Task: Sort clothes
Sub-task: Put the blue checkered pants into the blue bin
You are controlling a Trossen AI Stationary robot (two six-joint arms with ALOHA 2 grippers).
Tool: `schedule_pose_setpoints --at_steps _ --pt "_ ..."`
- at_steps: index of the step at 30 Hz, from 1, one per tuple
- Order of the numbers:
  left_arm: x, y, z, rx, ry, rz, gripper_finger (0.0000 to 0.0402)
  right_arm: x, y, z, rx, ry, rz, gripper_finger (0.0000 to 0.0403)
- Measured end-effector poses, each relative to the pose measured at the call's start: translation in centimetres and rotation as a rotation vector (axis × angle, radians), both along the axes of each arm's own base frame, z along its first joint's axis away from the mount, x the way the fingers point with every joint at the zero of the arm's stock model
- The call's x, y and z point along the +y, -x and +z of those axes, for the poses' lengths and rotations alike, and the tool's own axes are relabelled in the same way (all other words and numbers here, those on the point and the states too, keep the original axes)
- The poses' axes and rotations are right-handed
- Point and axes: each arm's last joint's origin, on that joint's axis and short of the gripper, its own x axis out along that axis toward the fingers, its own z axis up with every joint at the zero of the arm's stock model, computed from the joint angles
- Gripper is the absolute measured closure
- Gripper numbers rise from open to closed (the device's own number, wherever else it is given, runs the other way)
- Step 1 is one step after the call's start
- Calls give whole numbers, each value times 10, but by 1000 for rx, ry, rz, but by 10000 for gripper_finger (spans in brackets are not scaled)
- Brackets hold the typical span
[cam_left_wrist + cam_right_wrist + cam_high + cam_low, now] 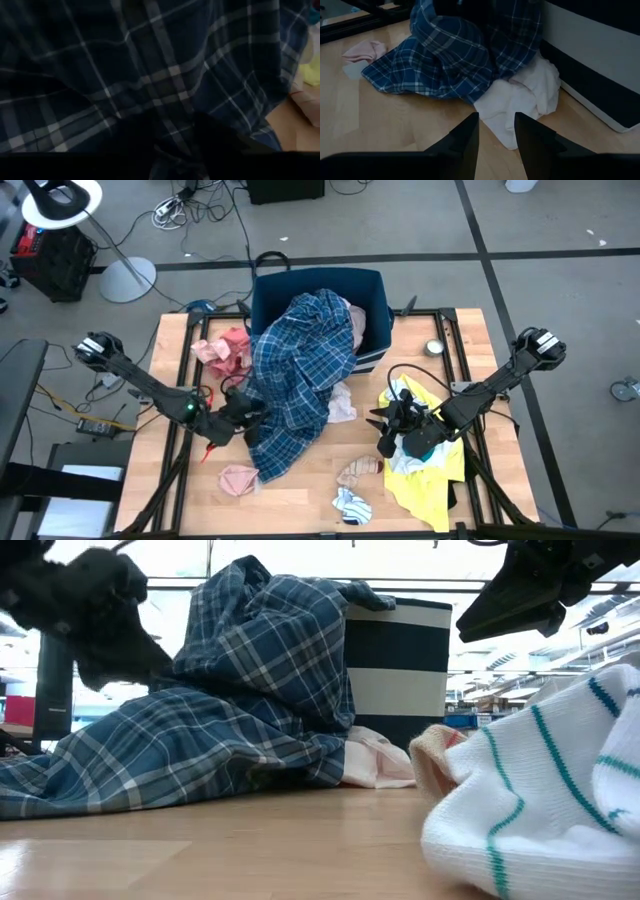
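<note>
While the blue plaid shirt (pixel 300 370) is draped from bin (pixel 370 290) to surface (pixel 300 500), little is sorted; left claw (pixel 232 418) is pushed spread into it, right claw (pixel 385 430) is held parted, empty.

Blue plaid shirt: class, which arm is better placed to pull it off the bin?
Left, probably. Its gripper is against the blue plaid shirt; the right gripper is beside the yellow shirt.
</note>
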Motion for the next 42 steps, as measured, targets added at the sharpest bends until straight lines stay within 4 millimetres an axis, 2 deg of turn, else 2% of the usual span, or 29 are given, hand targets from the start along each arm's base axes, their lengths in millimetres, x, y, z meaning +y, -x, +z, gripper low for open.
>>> schedule_pose_setpoints --at_steps 5,13,15,19,21,27,32,36,42 --pt "9 -4 -16 -13 -24 28 255 0 0 0 -4 -3 0 277" --pt "22 -33 -20 34 -76 -8 260 0 0 0 -6 -4 0 277" --pt "23 -39 -19 34 -78 -8 284 0 0 0 -6 -4 0 277" --pt "21 -48 -10 24 -94 -79 380 0 0 0 -7 -6 -1 277" --pt "18 -55 0 -15 -111 -116 392 0 0 0 -7 -6 -1 277" --pt "10 -78 47 -107 -226 -220 399 0 0 0 -5 -3 0 277" --pt "7 -99 108 -111 -397 -271 400 0 0 0 -5 -3 1 277" --pt "21 -109 162 -93 -507 -243 401 0 0 0 -5 -2 1 277" --pt "65 -111 243 -176 -622 -147 401 0 0 0 -2 4 4 277"
